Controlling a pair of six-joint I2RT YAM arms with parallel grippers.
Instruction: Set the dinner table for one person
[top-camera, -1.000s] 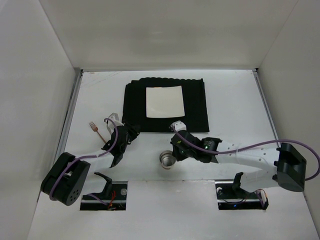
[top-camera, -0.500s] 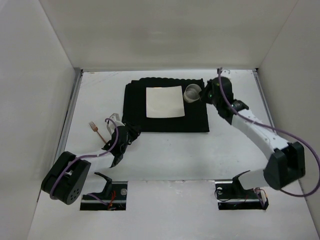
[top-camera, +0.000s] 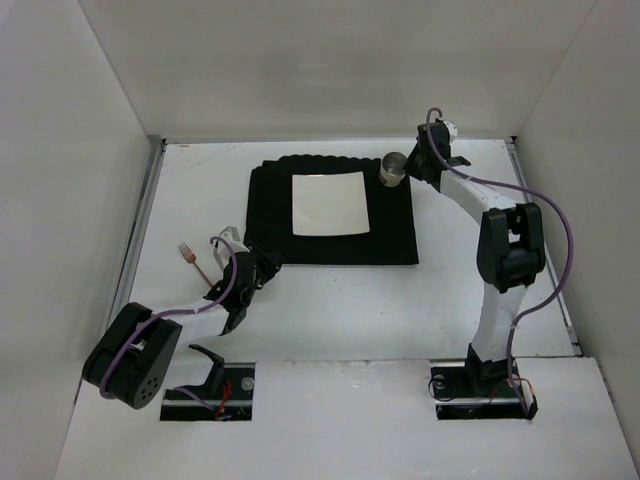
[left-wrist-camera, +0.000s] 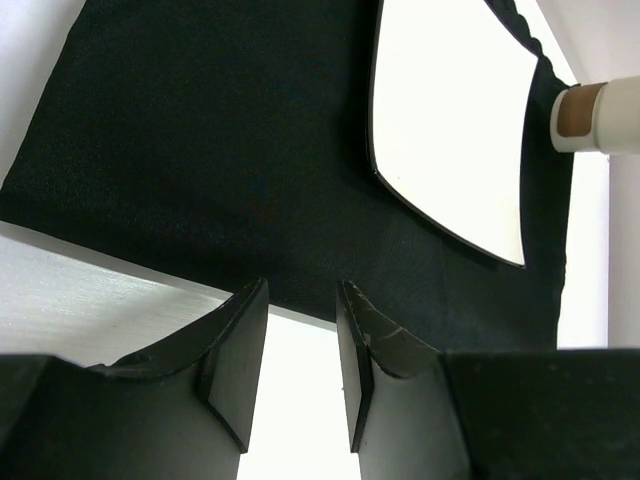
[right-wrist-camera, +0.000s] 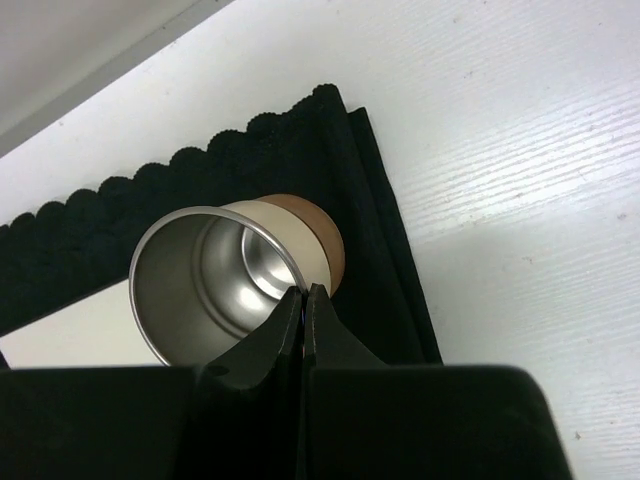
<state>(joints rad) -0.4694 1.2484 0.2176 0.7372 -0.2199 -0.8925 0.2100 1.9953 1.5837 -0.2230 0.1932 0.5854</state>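
The dinner table (top-camera: 330, 310) is a white tabletop with a black cloth mat (top-camera: 390, 235) at its far middle. A square white plate (top-camera: 329, 204) lies on the mat. My right gripper (top-camera: 409, 168) is shut on the rim of a metal cup (top-camera: 393, 168) with a cream wall and a brown base. It holds the cup over the mat's far right corner. In the right wrist view the jaws (right-wrist-camera: 303, 292) pinch the cup (right-wrist-camera: 200, 290) wall. My left gripper (top-camera: 255, 268) is open and empty at the mat's near left corner, and its wrist view (left-wrist-camera: 300, 300) shows the same.
A copper-coloured fork (top-camera: 190, 258) lies on the table left of my left gripper. White walls enclose the table on the left, far and right sides. The left wrist view shows the plate (left-wrist-camera: 450, 130), the mat (left-wrist-camera: 200, 150) and the cup (left-wrist-camera: 600, 115).
My right arm has carried the cup from the table's near middle to the mat's far right corner. The left arm has not moved.
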